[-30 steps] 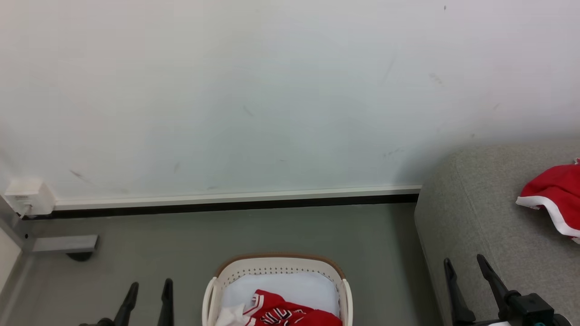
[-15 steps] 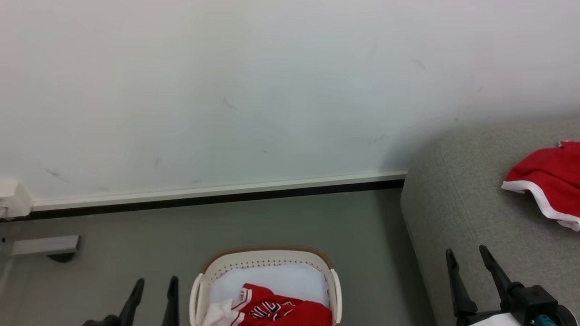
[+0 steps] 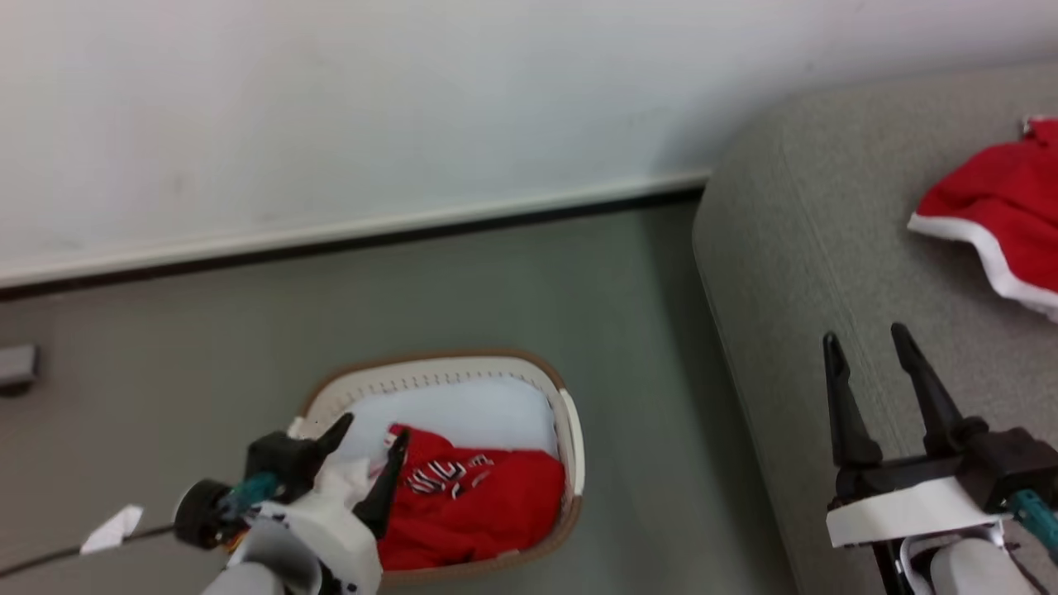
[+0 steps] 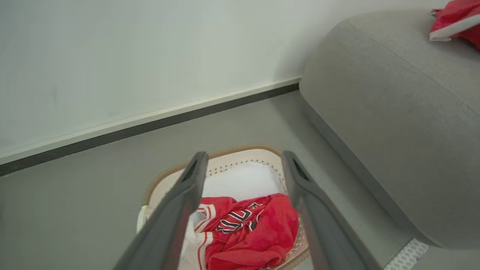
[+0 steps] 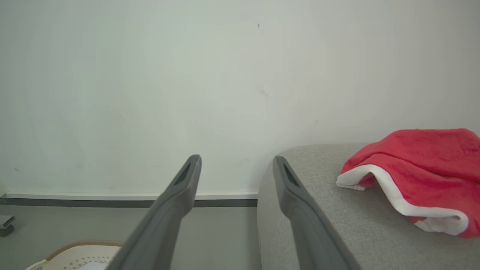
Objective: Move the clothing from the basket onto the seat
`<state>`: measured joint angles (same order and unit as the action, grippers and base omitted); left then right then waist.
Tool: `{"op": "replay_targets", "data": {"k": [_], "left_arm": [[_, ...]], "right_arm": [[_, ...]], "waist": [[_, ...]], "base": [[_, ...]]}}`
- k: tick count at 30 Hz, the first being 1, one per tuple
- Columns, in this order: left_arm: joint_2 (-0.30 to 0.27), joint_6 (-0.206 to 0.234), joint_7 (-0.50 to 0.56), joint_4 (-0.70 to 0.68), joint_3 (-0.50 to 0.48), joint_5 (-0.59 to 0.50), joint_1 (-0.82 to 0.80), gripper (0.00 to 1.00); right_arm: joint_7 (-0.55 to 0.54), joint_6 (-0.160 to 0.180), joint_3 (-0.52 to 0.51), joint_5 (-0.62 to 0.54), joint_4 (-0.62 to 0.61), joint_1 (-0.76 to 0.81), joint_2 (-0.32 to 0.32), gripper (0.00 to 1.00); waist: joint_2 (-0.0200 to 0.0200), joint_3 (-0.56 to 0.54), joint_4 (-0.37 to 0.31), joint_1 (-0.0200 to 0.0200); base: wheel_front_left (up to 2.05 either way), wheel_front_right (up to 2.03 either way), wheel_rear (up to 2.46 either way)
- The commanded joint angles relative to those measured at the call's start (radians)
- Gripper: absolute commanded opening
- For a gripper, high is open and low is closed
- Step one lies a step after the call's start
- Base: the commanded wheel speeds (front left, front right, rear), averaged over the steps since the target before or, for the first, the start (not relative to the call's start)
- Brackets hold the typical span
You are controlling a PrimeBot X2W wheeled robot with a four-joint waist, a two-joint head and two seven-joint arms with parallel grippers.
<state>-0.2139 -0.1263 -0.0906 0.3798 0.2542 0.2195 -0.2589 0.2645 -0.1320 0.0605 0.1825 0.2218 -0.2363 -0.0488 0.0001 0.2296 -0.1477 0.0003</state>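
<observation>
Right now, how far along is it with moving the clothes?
Done: one red garment lies on the grey seat. In hand: nothing yet; the open left claw hovers over the basket, empty, and the open right claw hangs over the seat. Left: the red lettered jersey lies in the basket.

Soft, even white light washes the pale painted wall point(image 5: 150, 93). The big grey fabric sofa point(image 3: 826, 248) throws a faint, fuzzy shadow onto the smooth grey floor point(image 3: 496, 281) beside its rounded end. The head view is smeared by motion blur (the oval white perforated plastic basket point(image 3: 573, 438) goes soft-edged); the right wrist view is crisp, a gentle shadow under the red white-trimmed garment point(image 5: 420, 161).
</observation>
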Motion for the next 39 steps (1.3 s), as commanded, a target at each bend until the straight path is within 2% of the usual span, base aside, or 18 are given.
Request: {"op": "replay_targets", "data": {"k": [1,12,22,30,39], "left_arm": [[-0.021,-0.003,0.023,0.026,0.022,0.003,-0.041,1.0],[-0.082,-0.005,0.169,0.256,0.308,0.226,-0.288,1.0],[-0.188,-0.005,0.206,0.274,0.576,0.423,-0.389,1.0],[-0.272,-0.004,0.167,0.293,0.73,0.463,-0.47,1.0],[-0.318,-0.004,0.135,0.311,0.893,0.473,-0.539,1.0]], "right_arm": [[0.0,0.003,0.002,0.01,-0.016,-0.024,-0.003,1.0],[0.0,0.003,-0.02,0.031,-0.129,-0.103,-0.002,1.0],[0.0,0.002,-0.041,0.027,-0.156,-0.115,-0.002,1.0],[0.0,0.003,-0.035,0.037,-0.165,-0.13,-0.002,1.0],[0.0,0.003,-0.041,0.047,-0.162,-0.126,-0.002,1.0]], "waist": [[-0.0001,0.123,-0.059,-0.0003],[-0.0001,0.366,-0.123,-0.0003],[-0.0001,0.447,-0.11,-0.0003],[-0.0001,0.486,-0.114,-0.0003],[-0.0001,0.506,-0.118,-0.0003]], "base": [[0.0,0.0,0.0],[0.0,0.0,0.0],[0.0,0.0,0.0],[0.0,0.0,0.0],[0.0,0.0,0.0]]}}
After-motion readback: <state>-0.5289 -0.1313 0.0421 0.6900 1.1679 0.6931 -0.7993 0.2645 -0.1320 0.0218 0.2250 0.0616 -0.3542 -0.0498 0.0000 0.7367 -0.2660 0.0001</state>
